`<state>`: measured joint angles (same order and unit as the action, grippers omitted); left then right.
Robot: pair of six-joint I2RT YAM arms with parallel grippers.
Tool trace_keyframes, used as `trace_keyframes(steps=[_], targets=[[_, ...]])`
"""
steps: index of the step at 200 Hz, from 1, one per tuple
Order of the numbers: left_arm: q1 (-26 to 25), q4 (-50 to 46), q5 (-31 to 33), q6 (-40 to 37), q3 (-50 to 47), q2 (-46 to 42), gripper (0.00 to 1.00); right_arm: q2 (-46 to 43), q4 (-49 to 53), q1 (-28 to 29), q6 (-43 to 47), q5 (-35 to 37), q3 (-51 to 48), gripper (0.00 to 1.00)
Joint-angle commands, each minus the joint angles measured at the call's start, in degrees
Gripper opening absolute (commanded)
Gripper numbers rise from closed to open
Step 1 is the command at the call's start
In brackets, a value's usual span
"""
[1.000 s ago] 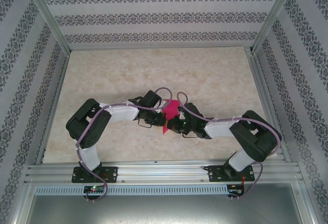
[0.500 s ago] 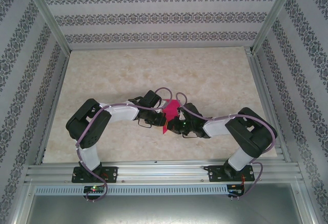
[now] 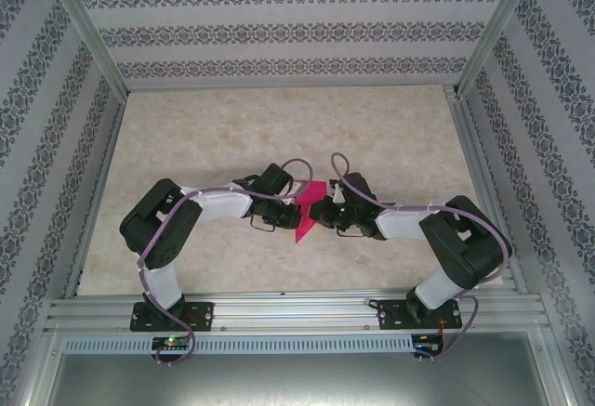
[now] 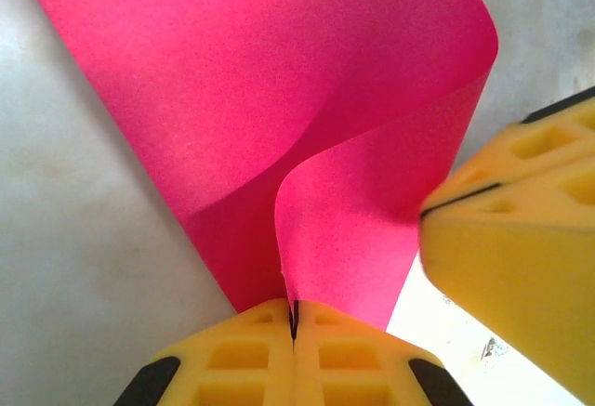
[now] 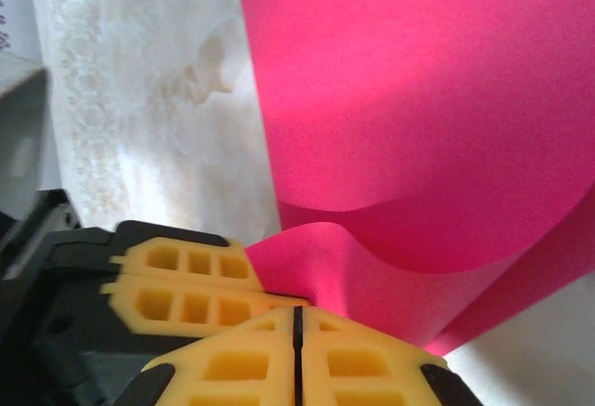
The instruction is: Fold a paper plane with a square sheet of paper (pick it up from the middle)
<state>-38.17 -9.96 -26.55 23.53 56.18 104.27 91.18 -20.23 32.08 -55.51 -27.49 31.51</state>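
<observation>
The thin, plain magenta-pink square sheet of paper [image 3: 308, 211] sat between the two wrists, near the middle of the pale, marbled stone-look tabletop [image 3: 232, 127]. From above it appeared as a narrow, slanted shape with a pointed corner towards the arm bases. Whether that corner touched the table could not be told from that view.

The left gripper [image 4: 294, 318], with blocky yellow foam fingers, was pinched tight on one edge of the sheet. Its two pads pressed together with only the paper caught in the seam between them. From that pinch the paper rose and buckled into a soft S-shaped wave, and one rounded corner curled over.

The right gripper [image 5: 297, 320], with the same yellow foam fingers, was likewise clamped on the sheet, its pads meeting along a thin dark line. The two grippers stood just beside each other. A fold of paper bulged up between them, and the rest of the sheet spread away over the table.
</observation>
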Motion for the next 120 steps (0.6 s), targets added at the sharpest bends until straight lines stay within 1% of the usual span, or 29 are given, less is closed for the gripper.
trace_keyframes(steps=[1, 28, 44, 70, 99, 120], targets=[[0.55, -3.74, 2.02, -1.46, 0.14, 1.71, 0.07, 2.38, 1.25, -0.7, 2.04, 0.52, 0.51, 0.09], [0.55, -3.89, 2.15, -1.56, 0.17, 1.64, 0.07, 5.07, 0.91, -1.04, 2.64, 1.23, -0.02, 0.09], [0.51, -4.11, 2.2, -1.74, 0.18, 1.66, 0.07, 5.34, 2.4, -1.22, 3.32, 1.69, 0.36, 0.09], [0.51, -4.5, 2.42, -2.0, 0.27, 1.69, 0.07, 2.66, 3.79, -1.48, 3.74, 0.16, 1.17, 0.1], [0.56, -4.55, 2.33, -1.98, 0.4, 1.74, 0.07, -1.61, 5.15, -3.39, 4.63, -1.36, 1.87, 0.11], [0.56, -4.55, 2.32, -1.99, 0.42, 1.66, 0.07, -1.32, 6.16, -4.85, 6.08, -2.97, 2.98, 0.11]])
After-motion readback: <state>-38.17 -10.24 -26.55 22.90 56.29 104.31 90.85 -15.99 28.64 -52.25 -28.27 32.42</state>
